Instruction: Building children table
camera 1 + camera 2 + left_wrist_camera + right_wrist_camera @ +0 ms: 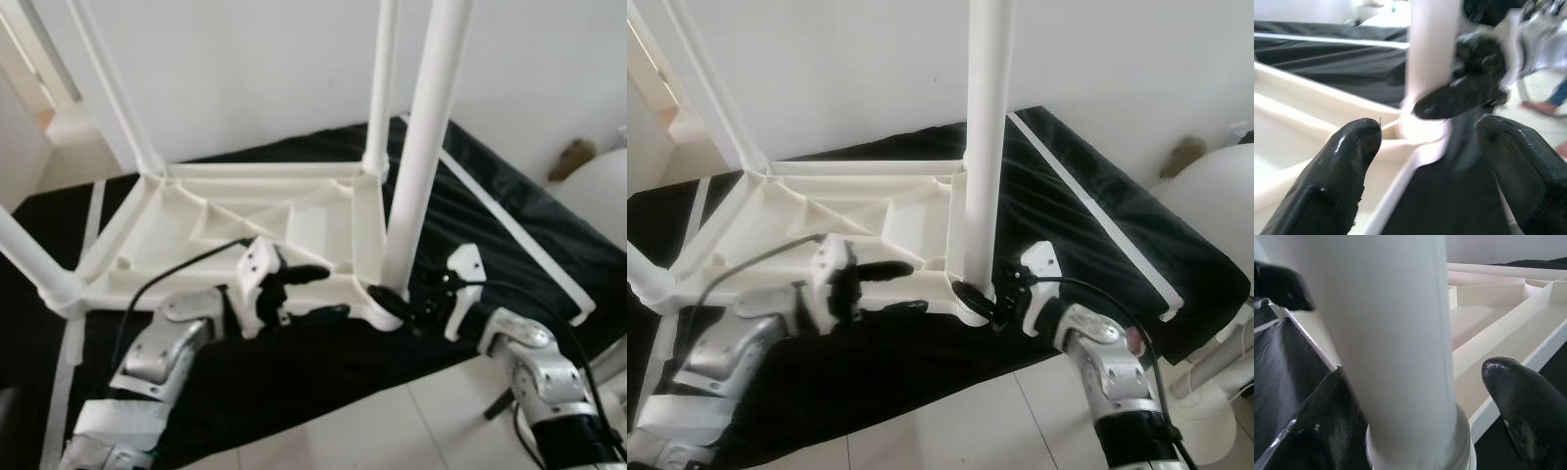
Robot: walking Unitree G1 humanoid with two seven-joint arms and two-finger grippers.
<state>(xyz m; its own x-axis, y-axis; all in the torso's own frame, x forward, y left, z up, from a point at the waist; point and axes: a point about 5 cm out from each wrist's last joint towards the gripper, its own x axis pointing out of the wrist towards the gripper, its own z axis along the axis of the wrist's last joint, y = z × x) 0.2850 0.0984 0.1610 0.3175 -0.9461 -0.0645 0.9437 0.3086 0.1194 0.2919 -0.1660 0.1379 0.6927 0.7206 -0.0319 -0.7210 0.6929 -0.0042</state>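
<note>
A white plastic children's table [245,211] lies upside down on a black sheet, its legs pointing up. My left gripper [318,294] is open, its two black fingers [1347,161] astride the table's near rim. The base of the near right leg [421,147] stands between the fingers of my right gripper [404,304]. In the right wrist view one finger [1327,421] rests against the leg [1396,333] and the other [1528,406] stands apart from it, so this gripper is open. The leg sits in its corner socket.
The black sheet [509,225] covers a low surface with white strips [1087,206] along it. Pale floor tiles [392,421] lie in front. A white wall stands behind. A rounded white object [1215,206] is at the right. A person's foot [1542,105] is on the floor.
</note>
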